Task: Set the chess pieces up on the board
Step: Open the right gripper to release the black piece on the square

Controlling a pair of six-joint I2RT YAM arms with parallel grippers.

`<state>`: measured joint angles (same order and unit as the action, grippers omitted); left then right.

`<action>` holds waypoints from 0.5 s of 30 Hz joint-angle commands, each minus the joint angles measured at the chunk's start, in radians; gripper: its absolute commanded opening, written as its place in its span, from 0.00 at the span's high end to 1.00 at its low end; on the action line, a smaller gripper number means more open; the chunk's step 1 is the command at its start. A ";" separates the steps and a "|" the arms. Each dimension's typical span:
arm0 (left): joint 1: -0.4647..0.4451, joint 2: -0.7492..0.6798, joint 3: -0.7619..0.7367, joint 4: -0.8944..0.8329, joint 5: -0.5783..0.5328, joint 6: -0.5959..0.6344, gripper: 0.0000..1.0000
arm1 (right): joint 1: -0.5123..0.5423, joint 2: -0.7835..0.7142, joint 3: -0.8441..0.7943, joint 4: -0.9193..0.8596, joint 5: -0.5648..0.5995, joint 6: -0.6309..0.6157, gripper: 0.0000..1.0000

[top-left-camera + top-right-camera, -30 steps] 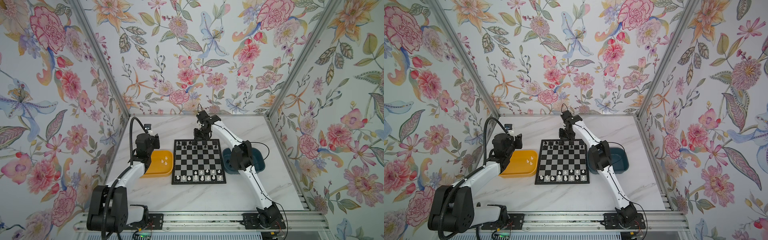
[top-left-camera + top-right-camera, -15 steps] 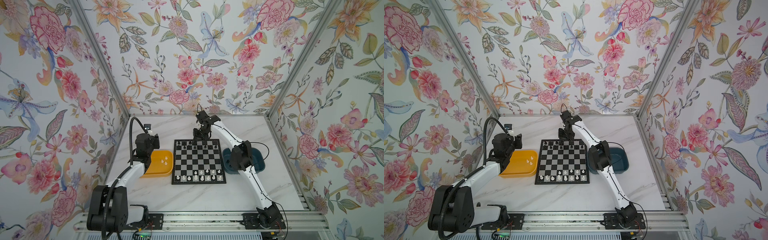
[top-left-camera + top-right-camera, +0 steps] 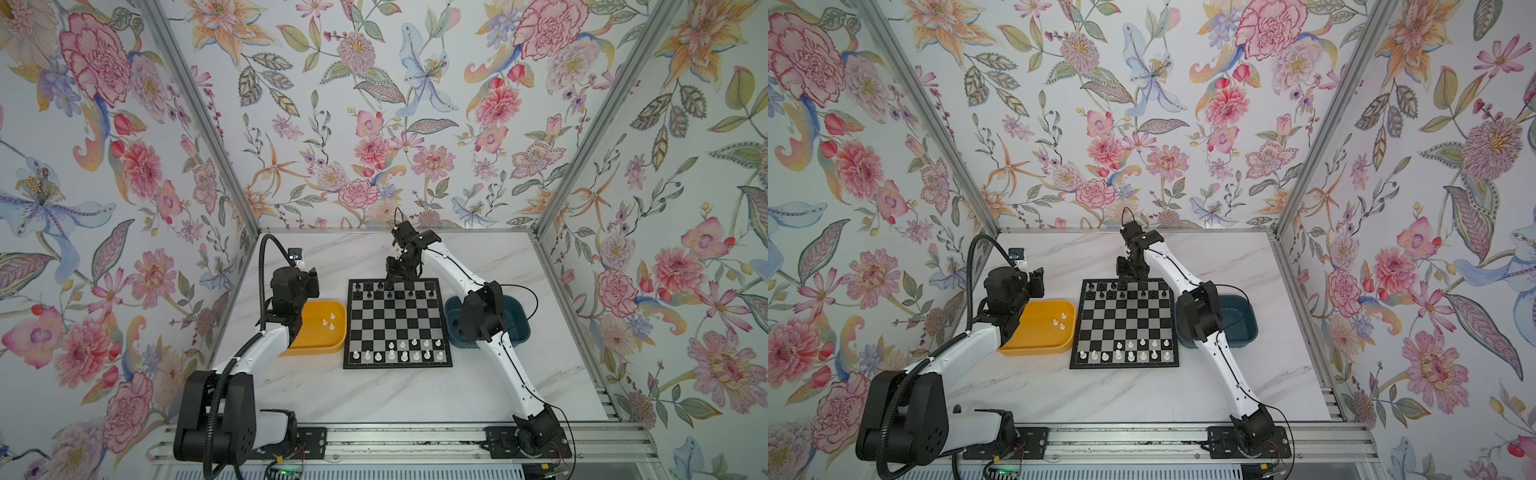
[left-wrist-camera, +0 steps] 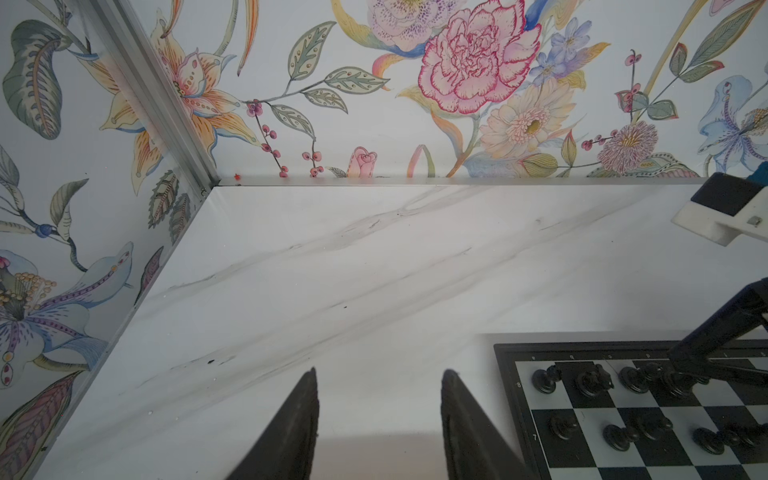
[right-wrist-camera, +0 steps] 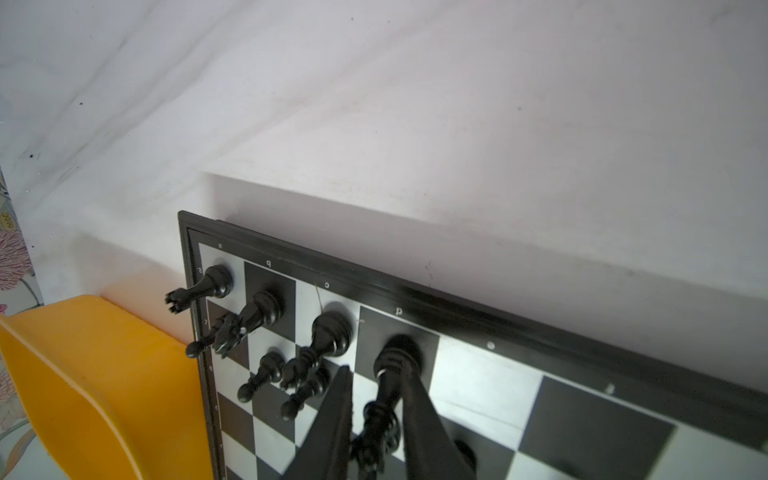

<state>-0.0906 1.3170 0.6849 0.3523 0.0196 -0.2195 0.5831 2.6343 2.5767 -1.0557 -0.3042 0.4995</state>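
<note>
The board lay flat in the middle of the marble table. It sat between the yellow tray, which held three white pieces, and the dark blue tray, partly hidden by the right arm.

Black pieces stood on its two far rows and other white pieces on its two near rows.

The right gripper reached down at the far edge with narrow jaws on both sides of a tall black piece, and I could not tell if they squeezed it, with small black pawns crowding one finger, while the left gripper hung by the yellow tray, jaws apart and empty.
</note>
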 commanded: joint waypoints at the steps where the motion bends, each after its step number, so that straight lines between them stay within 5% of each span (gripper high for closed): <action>1: 0.014 0.011 0.009 -0.007 0.003 0.009 0.51 | 0.009 0.002 0.004 0.010 -0.005 0.010 0.75; 15: 0.014 0.011 0.010 -0.006 0.009 0.007 0.51 | 0.009 -0.029 0.000 0.015 0.010 0.005 0.71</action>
<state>-0.0895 1.3186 0.6849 0.3523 0.0200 -0.2199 0.5831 2.6343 2.5767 -1.0492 -0.3035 0.5026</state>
